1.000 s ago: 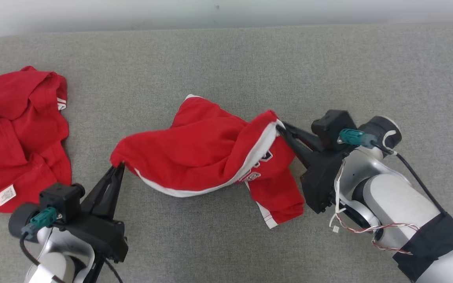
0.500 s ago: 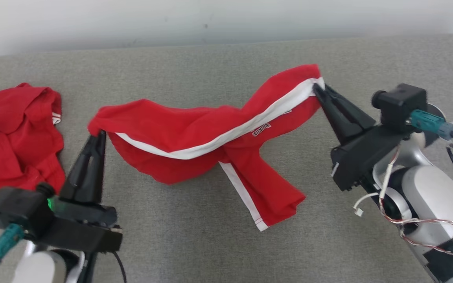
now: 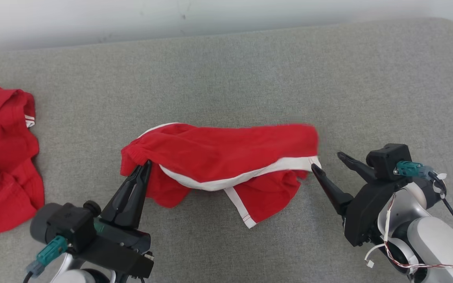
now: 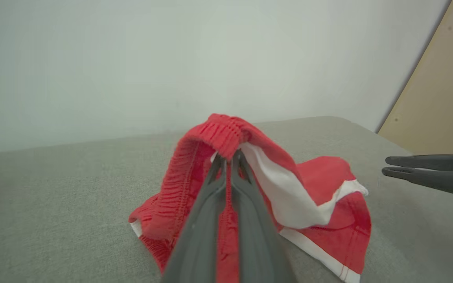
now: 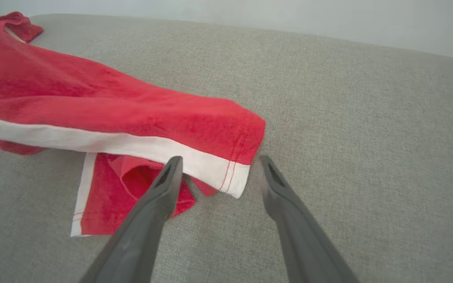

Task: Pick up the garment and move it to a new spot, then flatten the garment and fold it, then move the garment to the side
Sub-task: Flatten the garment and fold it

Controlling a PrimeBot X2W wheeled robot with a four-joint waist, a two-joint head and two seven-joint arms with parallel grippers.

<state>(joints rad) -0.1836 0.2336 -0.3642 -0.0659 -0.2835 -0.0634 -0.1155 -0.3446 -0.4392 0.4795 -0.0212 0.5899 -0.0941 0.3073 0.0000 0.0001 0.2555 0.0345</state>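
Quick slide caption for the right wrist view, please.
Right gripper open, the white-trimmed hem corner of the red shorts loose between its fingers, over the grey cushion.

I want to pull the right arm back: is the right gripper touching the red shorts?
Cannot tell. In the right wrist view the right gripper stands open astride the hem of the red shorts; one fingertip overlaps it, contact unclear.

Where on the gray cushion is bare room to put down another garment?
Free: the wide far strip between the red shorts and the wall, and the far right corner beyond the right gripper. Crowded: the left edge, where a second red garment lies, and the middle.
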